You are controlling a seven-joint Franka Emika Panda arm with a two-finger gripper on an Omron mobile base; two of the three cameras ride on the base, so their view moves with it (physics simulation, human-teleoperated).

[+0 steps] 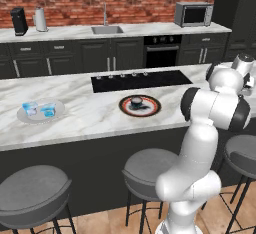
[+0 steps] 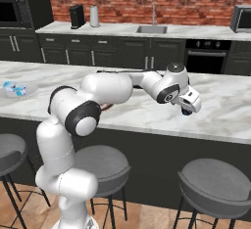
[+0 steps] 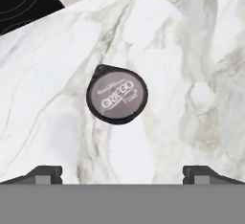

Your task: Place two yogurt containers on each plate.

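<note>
A: Where the arm reaches out over the marble tabletop (image 2: 147, 113), the claw (image 2: 188, 106) points down, jaws spread wide, nothing between them.

B: Beneath it?

A: One dark yogurt cup (image 3: 116, 94), seen from above in the hand view. Grey lid with printed lettering, black rim. It stands alone on bare marble, ahead of the two finger tips (image 3: 43, 174) and between their lines, not touching either.

B: Anything crowding it?

A: No. A corner of the black cooktop (image 3: 21, 0) shows beyond the cup, well apart from it.

B: Other cups?

A: Far from the claw, back along the arm and past it. The red-rimmed plate (image 1: 140, 105) carries a second dark cup (image 1: 136, 101) near its centre. Farther still, the pale plate (image 1: 41, 111) holds the two light blue cups (image 1: 39, 109), side by side.

B: Obstructions?

A: The arm's own elbow and forearm lie across the tabletop between the claw and the plates in the right base view. Grey stools (image 1: 33, 190) stand below the tabletop edge.
</note>
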